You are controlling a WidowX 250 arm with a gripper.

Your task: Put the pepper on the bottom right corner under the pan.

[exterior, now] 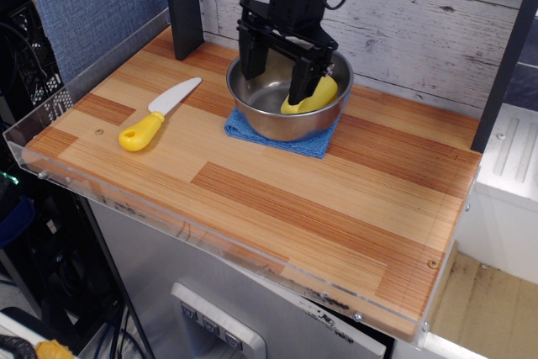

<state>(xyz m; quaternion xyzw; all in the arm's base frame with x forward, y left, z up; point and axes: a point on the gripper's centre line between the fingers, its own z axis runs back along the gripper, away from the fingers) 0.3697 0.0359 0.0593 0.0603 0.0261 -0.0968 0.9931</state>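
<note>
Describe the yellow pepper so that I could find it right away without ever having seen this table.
Start at the striped wooden board and find the shiny steel bowl sitting on a blue cloth near the back wall. The pepper lies inside that bowl, partly behind the black gripper. The other yellow thing, a toy knife's handle, lies flat on the board to the left.

Bench (pixel 277 199) layout: the pan (pixel 261 119) sits on a cloth (pixel 315 145) at the rear centre with the pepper (pixel 318 97) inside it beneath the gripper (pixel 277 80), and a knife (pixel 155 113) lies well left.
</note>
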